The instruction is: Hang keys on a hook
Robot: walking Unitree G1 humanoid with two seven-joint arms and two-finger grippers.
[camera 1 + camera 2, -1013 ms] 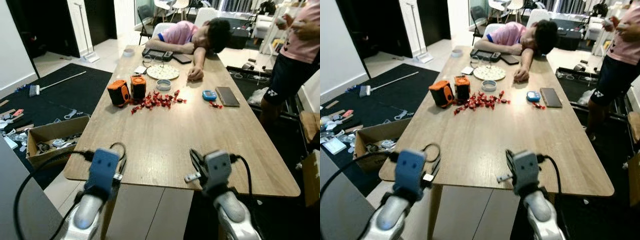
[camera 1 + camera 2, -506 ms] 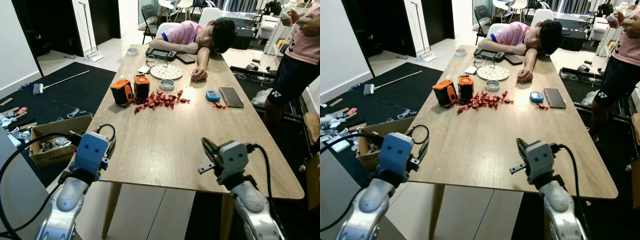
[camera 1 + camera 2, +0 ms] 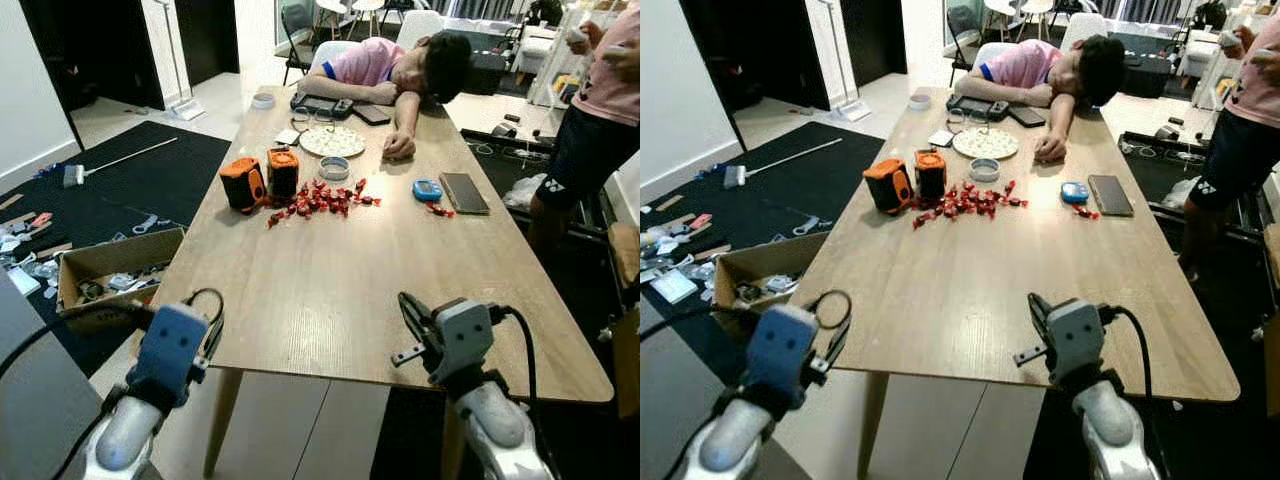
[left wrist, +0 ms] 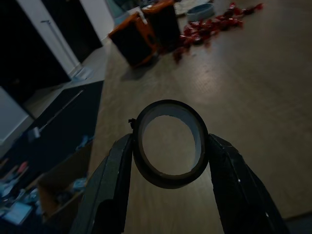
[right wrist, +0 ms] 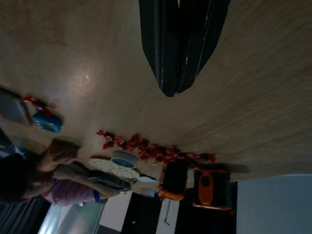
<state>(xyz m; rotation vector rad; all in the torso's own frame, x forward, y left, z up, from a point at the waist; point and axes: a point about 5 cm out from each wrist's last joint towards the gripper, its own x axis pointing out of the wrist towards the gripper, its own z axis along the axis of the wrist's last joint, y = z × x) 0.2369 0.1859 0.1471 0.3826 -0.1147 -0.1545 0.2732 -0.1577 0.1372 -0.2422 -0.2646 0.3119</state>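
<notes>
Up front, seen from the head cameras, the left gripper hangs off the near left corner of the wooden table, pinching a black ring. The right gripper hovers over the near edge, its fingers together on nothing. Farther up the table sit two orange boxes, a scatter of red candies, a round tin, a blue gadget and a phone. One person slumps asleep at the far end; another person stands at the right side.

Down the left wrist camera, both fingers clamp the ring upright between them.

Along the right wrist camera, the black fingers press together over bare wood. I cannot tell where any keys or hook are.
</notes>
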